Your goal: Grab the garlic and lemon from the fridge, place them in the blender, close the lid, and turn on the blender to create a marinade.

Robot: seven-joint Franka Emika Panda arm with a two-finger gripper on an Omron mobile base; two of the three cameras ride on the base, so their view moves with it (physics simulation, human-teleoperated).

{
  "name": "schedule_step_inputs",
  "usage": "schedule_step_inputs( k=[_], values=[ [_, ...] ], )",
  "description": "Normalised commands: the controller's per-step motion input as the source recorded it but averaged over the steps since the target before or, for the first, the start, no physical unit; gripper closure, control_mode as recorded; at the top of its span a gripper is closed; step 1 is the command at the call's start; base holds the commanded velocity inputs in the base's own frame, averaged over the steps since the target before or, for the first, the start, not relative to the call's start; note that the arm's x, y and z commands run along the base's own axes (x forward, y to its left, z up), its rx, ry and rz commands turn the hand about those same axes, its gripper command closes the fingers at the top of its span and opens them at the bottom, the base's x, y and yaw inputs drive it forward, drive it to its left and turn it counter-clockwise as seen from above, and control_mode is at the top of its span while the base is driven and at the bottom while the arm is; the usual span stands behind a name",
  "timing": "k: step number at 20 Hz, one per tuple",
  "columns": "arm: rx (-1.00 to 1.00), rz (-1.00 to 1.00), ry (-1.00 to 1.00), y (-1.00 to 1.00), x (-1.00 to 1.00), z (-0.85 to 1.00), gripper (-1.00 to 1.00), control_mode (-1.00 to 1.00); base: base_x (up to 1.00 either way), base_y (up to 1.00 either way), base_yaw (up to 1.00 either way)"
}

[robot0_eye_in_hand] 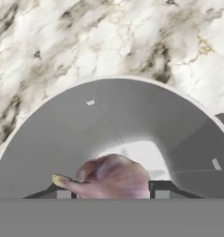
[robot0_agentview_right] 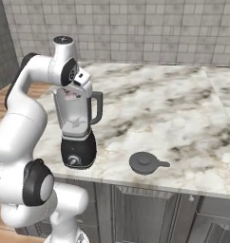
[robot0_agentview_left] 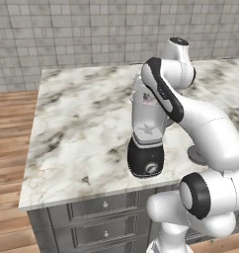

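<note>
The blender (robot0_agentview_right: 79, 149) stands near the counter's front edge, with a black base and a clear jar (robot0_agentview_right: 75, 116). My gripper (robot0_agentview_right: 71, 96) points down into the jar's open top and is shut on the garlic (robot0_eye_in_hand: 115, 178), a pinkish-white bulb. In the hand view the bulb sits between the two fingertips (robot0_eye_in_hand: 161, 192), above the grey inside of the jar (robot0_eye_in_hand: 132, 120). In the left base view the garlic (robot0_agentview_left: 150, 100) shows through the jar's upper wall. The dark lid (robot0_agentview_right: 145, 163) lies flat on the counter to the right of the blender. The lemon and the fridge are out of view.
The marble counter (robot0_agentview_right: 183, 114) runs wide to the right and behind the blender. Grey drawers (robot0_agentview_left: 104, 205) sit under its front edge. A tiled wall (robot0_agentview_left: 92, 29) stands behind, and wooden floor (robot0_agentview_left: 8, 148) lies to the left.
</note>
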Motion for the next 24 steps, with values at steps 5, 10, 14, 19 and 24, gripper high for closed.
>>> schedule_step_inputs(
  k=[5, 10, 14, 19, 24],
  values=[
    [-0.04, 0.0, -0.08, 0.0, 0.06, -0.43, 1.0, -1.0, 0.0, 0.0, 0.0],
    [-0.03, 0.0, -0.03, 0.0, 0.0, -0.32, -1.0, -1.0, 0.0, 0.0, 0.0],
    [0.0, 0.0, 0.01, 0.05, 0.0, 0.0, -1.0, -1.0, 0.0, 0.0, 0.0],
    [-0.01, -0.02, 0.0, 0.0, -0.05, 0.26, -1.0, -1.0, 0.0, 0.0, 0.0],
    [-0.01, 0.0, -0.15, 0.0, -0.88, 0.54, -1.0, -1.0, 0.0, 0.0, 0.0]
  ],
)
